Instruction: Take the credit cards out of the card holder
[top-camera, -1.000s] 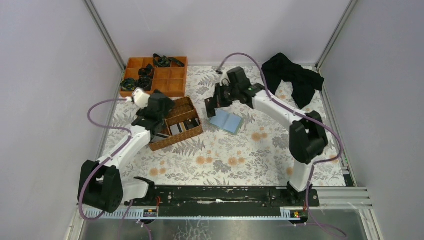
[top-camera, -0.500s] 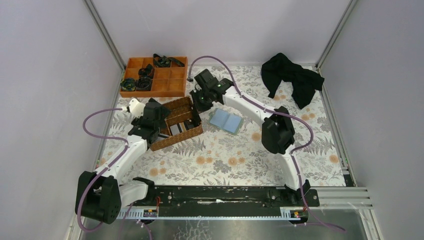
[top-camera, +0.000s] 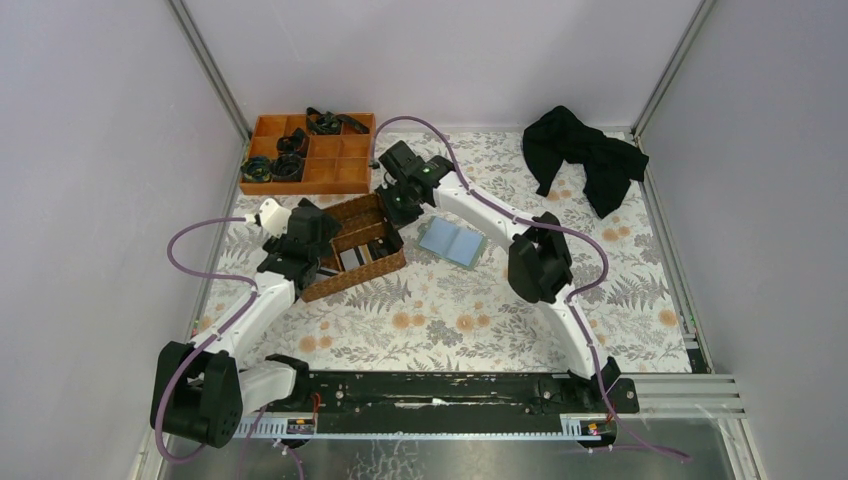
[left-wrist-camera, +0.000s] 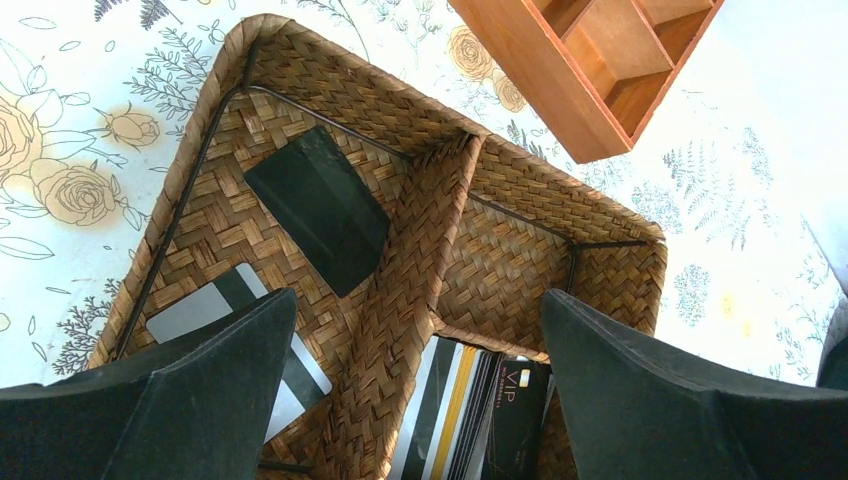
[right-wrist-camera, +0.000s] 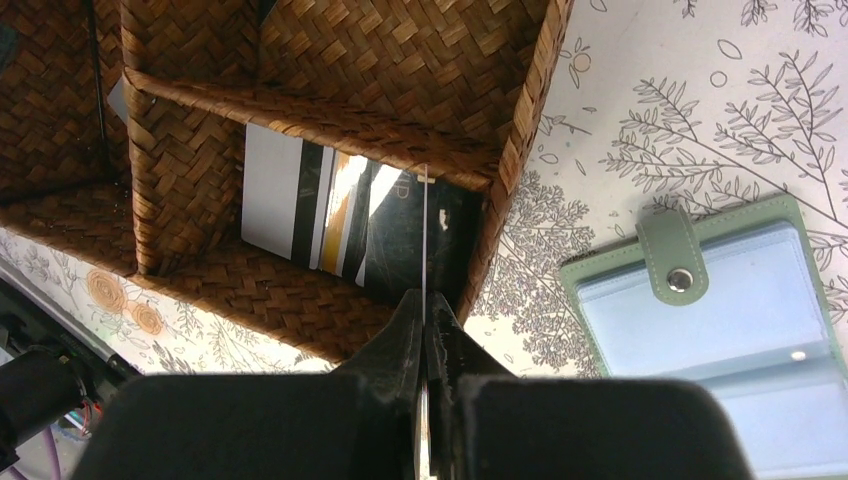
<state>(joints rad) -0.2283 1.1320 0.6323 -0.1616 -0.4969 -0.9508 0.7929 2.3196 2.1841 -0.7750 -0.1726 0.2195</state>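
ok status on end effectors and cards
Left end effector open over basket. Right end effector shut on credit card, above basket. Card holder lies open.

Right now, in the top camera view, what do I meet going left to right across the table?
wicker basket → card holder → black cloth

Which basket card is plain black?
The black card in the long compartment, beside the grey striped card; the stacked cards carry stripes or print.
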